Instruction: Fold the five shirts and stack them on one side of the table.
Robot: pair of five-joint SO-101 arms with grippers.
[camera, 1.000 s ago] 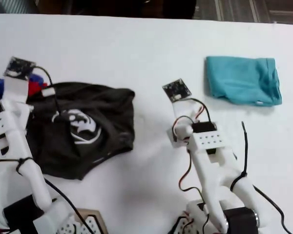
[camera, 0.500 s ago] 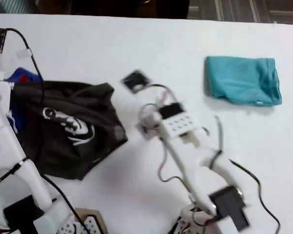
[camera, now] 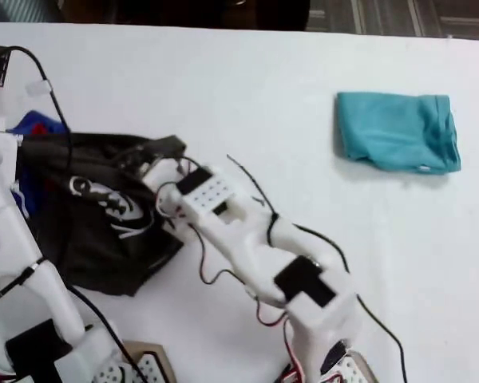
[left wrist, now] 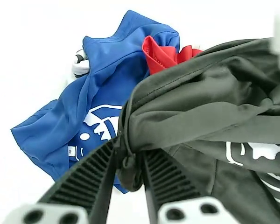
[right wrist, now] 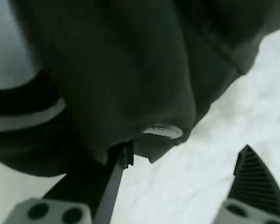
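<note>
Black shirt [right wrist: 107, 70], apparently, against right gripper [right wrist: 185, 157]

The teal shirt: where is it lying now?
In the high view, the teal shirt lies at the right of the table, apart from the black shirt at the left.

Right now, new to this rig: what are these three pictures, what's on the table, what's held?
Two white robot arms sit at a table. One picture looks down from an overhead camera; the other two come from cameras on each arm's wrist. The left hand is shut on a fold of the black shirt, which lies partly over a blue shirt and a red shirt. The right hand is open at the black shirt's edge, empty. A folded teal shirt lies apart.
</note>
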